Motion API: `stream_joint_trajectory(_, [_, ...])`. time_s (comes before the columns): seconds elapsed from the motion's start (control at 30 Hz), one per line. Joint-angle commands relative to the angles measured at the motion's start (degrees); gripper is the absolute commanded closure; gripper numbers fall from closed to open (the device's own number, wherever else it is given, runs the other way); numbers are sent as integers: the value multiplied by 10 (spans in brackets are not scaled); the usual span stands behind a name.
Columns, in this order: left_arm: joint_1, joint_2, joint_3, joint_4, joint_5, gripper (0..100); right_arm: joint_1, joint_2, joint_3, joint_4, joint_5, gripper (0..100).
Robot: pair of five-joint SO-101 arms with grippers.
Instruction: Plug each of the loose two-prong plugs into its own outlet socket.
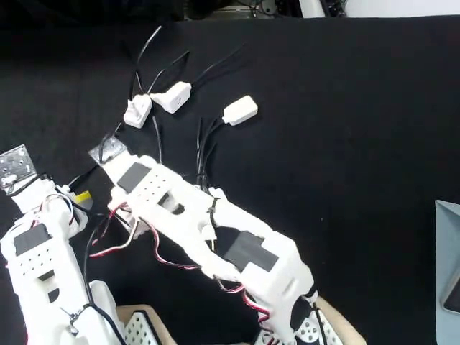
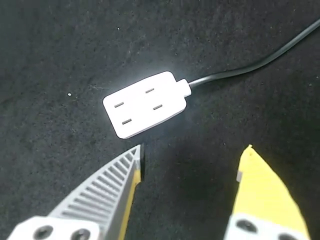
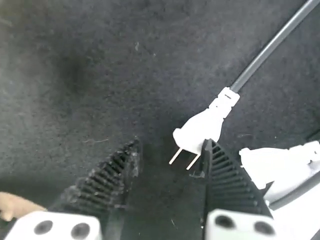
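In the left wrist view a white outlet socket [image 2: 145,104] with two pairs of slots lies flat on the black cloth, its black cord running off to one side. My left gripper [image 2: 194,148] hovers open just short of it, with nothing between its grey and yellow fingers. In the right wrist view a white two-prong plug [image 3: 202,125] lies on the cloth. My right gripper [image 3: 171,145] is open, and the prongs point into the gap close to one black finger [image 3: 222,172]. In the high view the right gripper [image 1: 108,152] sits near two white plug pieces [image 1: 136,111] [image 1: 172,97].
A third white block [image 1: 241,110] on a black cord lies farther right. Loose black cords [image 1: 205,147] trail between the pieces and the long arm. Another white piece [image 3: 280,160] lies right beside the plug. A grey object [image 1: 449,259] sits at the right edge.
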Motion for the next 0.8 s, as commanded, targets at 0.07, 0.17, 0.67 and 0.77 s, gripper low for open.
stream_joint_trajectory(0.07, [-5,-9,-4,-10,1,697,29,-1,34,-40,-8,810])
stream_joint_trajectory(0.17, [-5,-9,-4,-10,1,697,55,-1,47,-53,-4,810])
stream_joint_trajectory(0.67, [-5,-9,-4,-10,1,697,69,-1,50,-81,-2,896])
stream_joint_trajectory(0.77, [-5,-9,-4,-10,0,697,67,-5,50,-84,11,896])
